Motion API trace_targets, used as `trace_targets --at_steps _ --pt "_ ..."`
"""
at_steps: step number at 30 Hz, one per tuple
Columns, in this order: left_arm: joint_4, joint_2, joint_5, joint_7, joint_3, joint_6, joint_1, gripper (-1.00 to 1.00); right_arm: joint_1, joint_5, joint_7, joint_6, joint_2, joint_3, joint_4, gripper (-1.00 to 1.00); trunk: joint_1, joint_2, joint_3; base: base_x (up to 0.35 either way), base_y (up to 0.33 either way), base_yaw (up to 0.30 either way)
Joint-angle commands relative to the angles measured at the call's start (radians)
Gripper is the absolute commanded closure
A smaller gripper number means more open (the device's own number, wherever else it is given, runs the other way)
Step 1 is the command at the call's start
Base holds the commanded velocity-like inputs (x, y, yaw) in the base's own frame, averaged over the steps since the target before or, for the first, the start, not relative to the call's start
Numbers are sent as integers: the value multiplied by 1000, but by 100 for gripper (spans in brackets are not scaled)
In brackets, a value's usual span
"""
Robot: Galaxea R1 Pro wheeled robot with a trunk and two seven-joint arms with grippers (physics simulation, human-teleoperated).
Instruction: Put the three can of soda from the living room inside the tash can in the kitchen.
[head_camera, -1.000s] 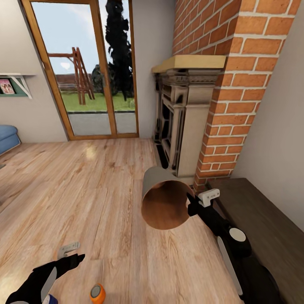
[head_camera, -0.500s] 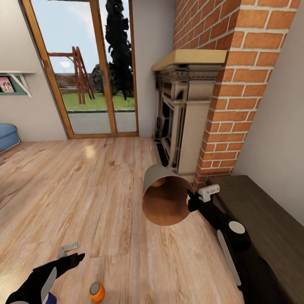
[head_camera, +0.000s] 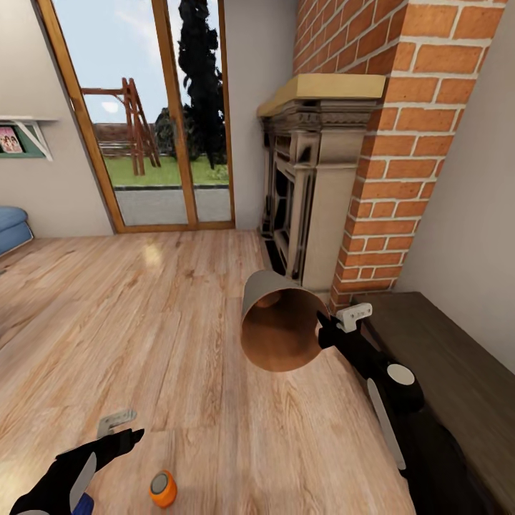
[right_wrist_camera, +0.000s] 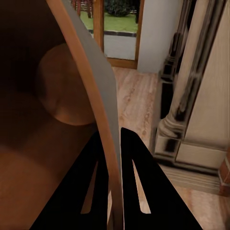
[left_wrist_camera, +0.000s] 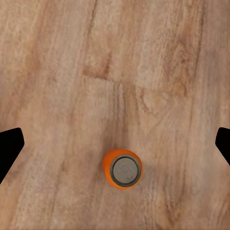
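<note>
Can of soda point(head_camera: 163, 488): upright on the wood floor point(head_camera: 179, 322), at 4 o'clock from the nearer left gripper point(head_camera: 121, 429), fingers apart. Right gripper point(head_camera: 336, 325): fingers clamped on tash can point(head_camera: 279, 329) rim.

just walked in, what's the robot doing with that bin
The right tool is pinched on the rim of the tash can, holding it tipped in the air beside the fireplace, its brown mouth facing the camera. The left tool hangs open over the wood floor, above a can of soda that stands upright there, not gripped. No can shows inside the bin.
</note>
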Motion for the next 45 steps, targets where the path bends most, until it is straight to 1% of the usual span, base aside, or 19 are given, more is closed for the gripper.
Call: trace_targets --at_steps 1,22,33,37,41,45 --pt "0 0 0 0 0 0 0 -100 -3 -11 8 1 0 0 -1 100 4 -7 -3 0 0 0" --pt "28 0 1 0 -1 -1 0 -100 -13 -8 8 21 1 0 -1 100 84 -154 -69 0 0 0" --pt "29 0 1 0 -3 -4 0 -100 -13 -9 8 22 -6 -3 0 100 127 -231 -103 0 0 0" --pt "29 0 1 0 -20 -23 0 -100 -13 -7 8 22 -5 -3 1 100 142 -259 -116 0 0 0" --pt "29 0 2 1 -55 -40 0 -100 -13 -6 8 22 -3 -3 3 100 157 -287 -128 0 0 0" --pt "29 0 2 1 -68 -46 0 -100 -13 -5 8 22 -2 -3 3 100 173 -315 -141 0 0 0"
